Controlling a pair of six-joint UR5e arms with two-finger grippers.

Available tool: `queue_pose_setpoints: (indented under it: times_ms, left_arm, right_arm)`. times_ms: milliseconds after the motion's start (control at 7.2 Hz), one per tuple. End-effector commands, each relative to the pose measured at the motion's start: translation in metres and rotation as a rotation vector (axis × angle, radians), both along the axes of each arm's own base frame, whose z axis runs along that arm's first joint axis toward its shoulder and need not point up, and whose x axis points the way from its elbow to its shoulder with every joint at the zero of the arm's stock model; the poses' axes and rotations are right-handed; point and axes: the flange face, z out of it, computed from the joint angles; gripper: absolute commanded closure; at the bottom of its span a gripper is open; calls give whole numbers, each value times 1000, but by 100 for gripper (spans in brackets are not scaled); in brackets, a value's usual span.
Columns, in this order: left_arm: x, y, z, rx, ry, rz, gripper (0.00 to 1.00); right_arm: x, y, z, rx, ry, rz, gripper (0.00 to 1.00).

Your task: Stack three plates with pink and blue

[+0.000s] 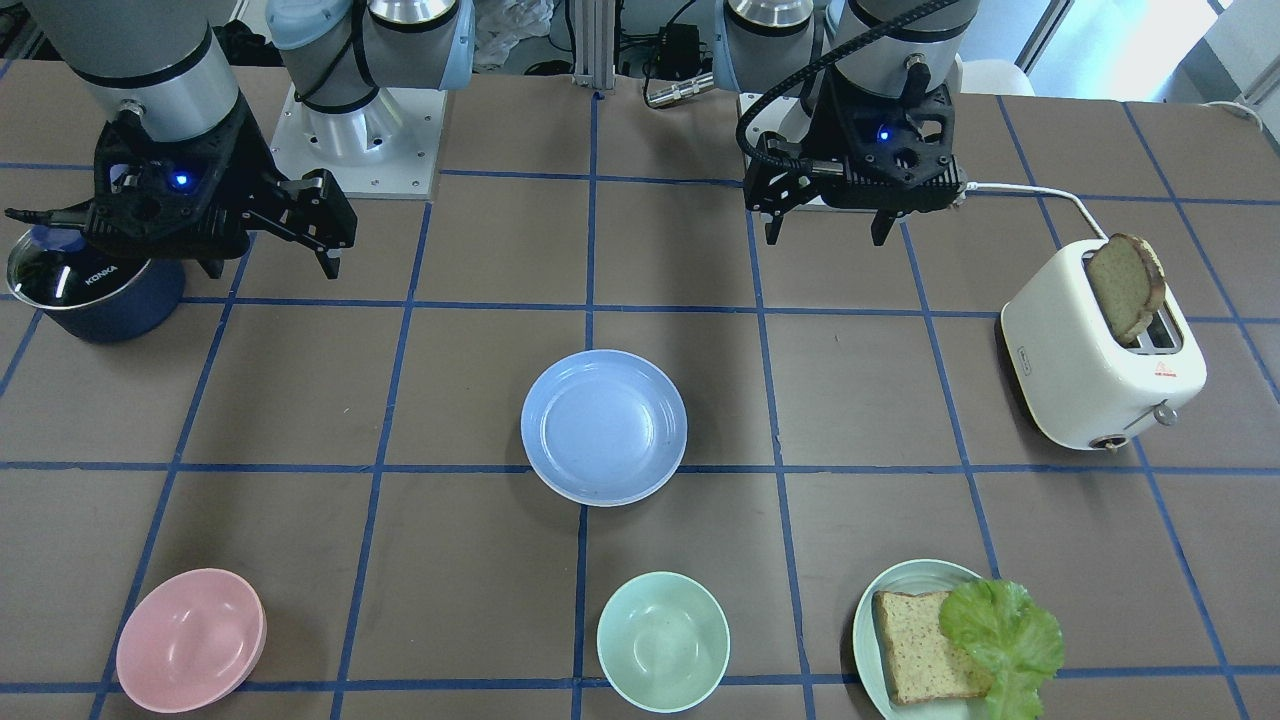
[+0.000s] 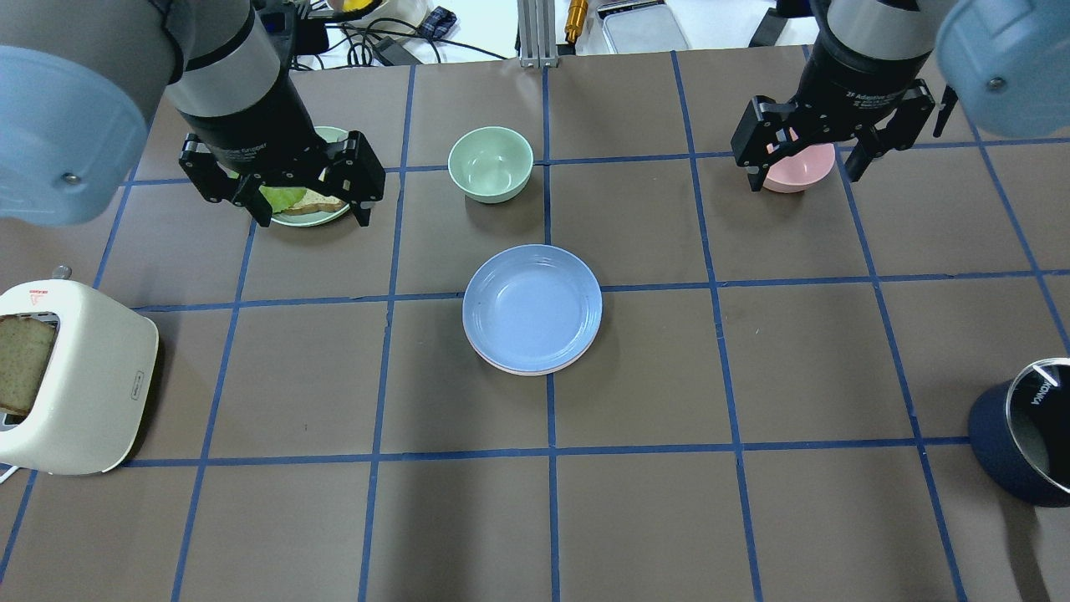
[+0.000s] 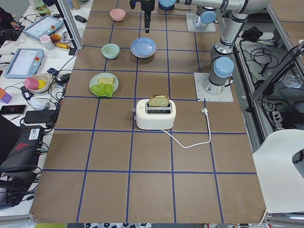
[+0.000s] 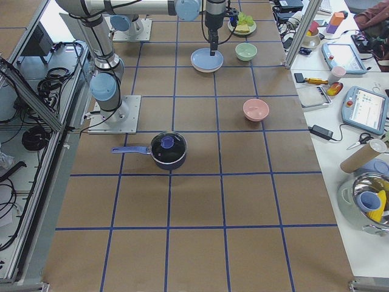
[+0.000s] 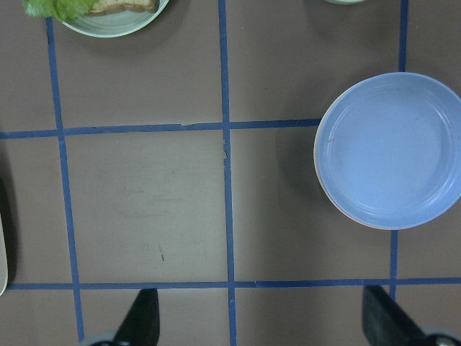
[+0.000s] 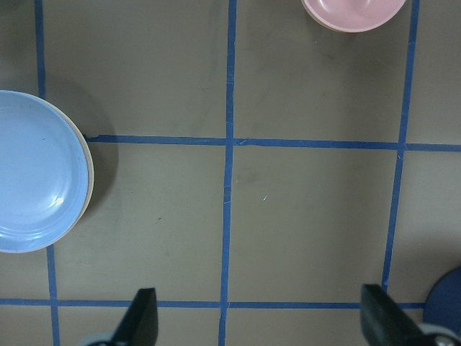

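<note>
Looking from the front, the blue plate (image 1: 603, 425) is sitting in the middle of the table (image 1: 300, 400); from above, it is covering the pink plate (image 2: 535, 371) while the left gripper (image 2: 311, 213) and right gripper (image 2: 804, 176) are hanging spread and empty, and a low swing could be knocking the plates crooked.

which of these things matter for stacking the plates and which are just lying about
Job: blue plate, on top at the table's centre; pink plate, only its rim showing beneath.

Lying about: mint bowl, pink bowl, green plate with bread and lettuce, toaster, saucepan.
</note>
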Motion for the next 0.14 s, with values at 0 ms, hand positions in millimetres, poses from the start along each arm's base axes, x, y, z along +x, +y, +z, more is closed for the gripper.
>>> queue_pose_setpoints:
  times_ms: [0]
  left_arm:
    - [0,0,0,0,0,0,0]
  right_arm:
    - [0,-2,-2,-8,2,2,0]
